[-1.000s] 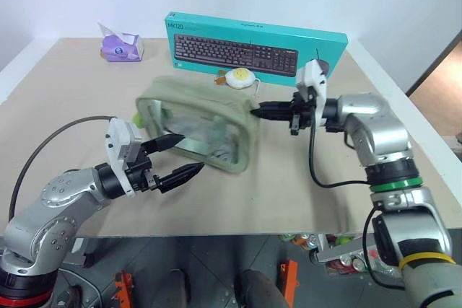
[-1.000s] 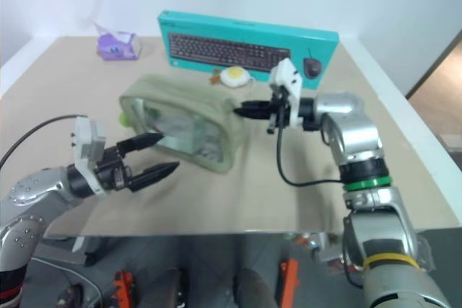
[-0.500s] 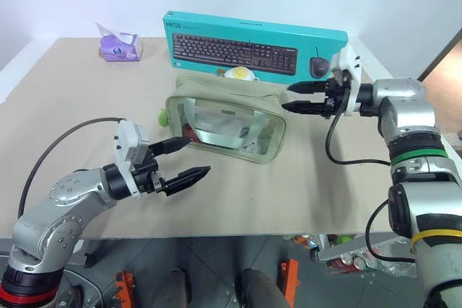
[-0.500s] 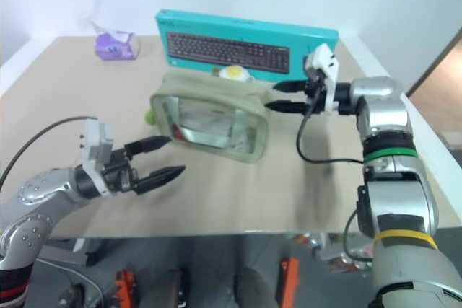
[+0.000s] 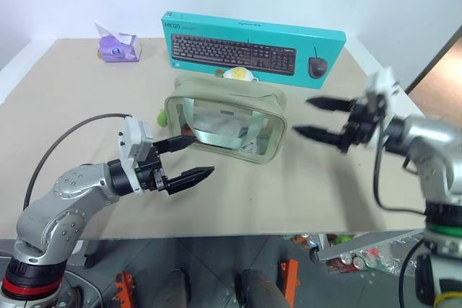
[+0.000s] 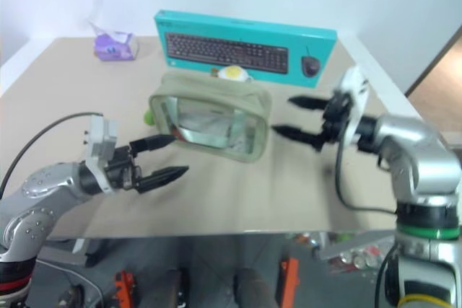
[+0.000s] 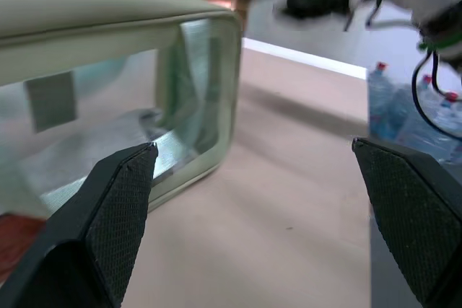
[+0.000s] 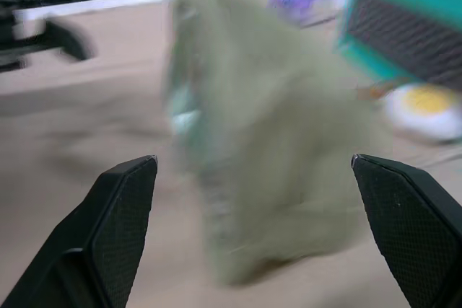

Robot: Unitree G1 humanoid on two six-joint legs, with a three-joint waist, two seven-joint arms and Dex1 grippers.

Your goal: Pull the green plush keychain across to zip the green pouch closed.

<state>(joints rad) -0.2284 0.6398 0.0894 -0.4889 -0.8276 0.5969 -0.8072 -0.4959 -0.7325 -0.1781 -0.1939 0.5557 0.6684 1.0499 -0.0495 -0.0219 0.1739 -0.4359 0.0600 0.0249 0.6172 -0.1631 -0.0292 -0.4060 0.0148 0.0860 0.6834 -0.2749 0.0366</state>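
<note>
Pouch-zipping step apparently unfinished: green pouch (image 5: 225, 123) standing just beyond wide-open left gripper (image 5: 185, 159), well clear of wide-open, empty right gripper (image 5: 323, 117), green plush keychain (image 5: 162, 117) at pouch's end nearest left jaws, next needing a pinch there.

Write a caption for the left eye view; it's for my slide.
Both open grippers, left gripper and right gripper, flank the green pouch.
</note>
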